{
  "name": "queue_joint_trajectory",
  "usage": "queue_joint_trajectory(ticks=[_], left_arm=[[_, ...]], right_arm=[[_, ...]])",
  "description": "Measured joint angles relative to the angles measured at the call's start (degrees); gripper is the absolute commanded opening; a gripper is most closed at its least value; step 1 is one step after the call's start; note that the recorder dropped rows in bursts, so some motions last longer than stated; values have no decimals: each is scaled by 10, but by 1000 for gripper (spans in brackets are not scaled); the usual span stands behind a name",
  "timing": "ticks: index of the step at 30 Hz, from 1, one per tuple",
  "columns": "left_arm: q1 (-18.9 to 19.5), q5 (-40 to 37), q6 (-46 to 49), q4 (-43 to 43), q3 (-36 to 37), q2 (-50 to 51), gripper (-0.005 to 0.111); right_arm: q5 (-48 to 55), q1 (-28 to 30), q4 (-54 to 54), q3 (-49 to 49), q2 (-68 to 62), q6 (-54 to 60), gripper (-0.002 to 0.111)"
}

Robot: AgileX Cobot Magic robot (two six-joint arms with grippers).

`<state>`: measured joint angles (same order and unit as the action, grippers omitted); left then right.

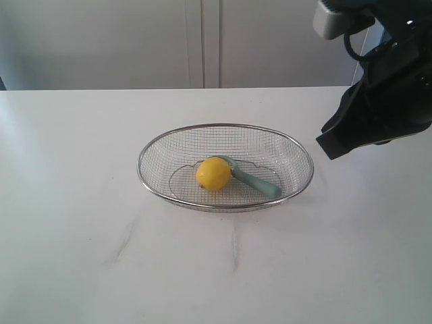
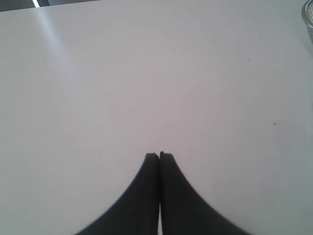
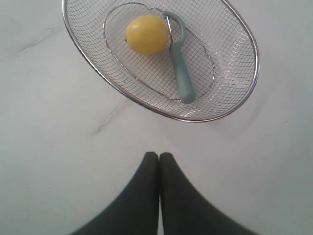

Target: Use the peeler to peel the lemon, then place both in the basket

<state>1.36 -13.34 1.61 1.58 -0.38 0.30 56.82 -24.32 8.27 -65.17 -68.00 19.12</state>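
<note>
1. Lemon (image 1: 213, 173) and peeler (image 1: 256, 182) lay touching inside the wire basket (image 1: 142, 169) on the white surface (image 1: 81, 256), so the placing looked finished.
2. Lemon skin appeared smooth and wholly yellow; no peeled patch showed, leaving the peeling in doubt.
3. Right gripper (image 3: 159, 155), raised beyond the basket, was closed on nothing; left gripper (image 2: 159, 155) likewise, above the surface.
</note>
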Motion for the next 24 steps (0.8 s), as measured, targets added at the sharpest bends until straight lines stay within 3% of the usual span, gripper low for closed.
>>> queue_joint_trajectory(ticks=[13, 20, 24], left_arm=[[-1, -1, -5, 5, 0, 0, 0], [-40, -1, -5, 5, 0, 0, 0], [-41, -1, -5, 5, 0, 0, 0]], right_arm=[[0, 0, 0, 0, 0, 0, 0], [0, 0, 0, 0, 0, 0, 0], [0, 0, 0, 0, 0, 0, 0]])
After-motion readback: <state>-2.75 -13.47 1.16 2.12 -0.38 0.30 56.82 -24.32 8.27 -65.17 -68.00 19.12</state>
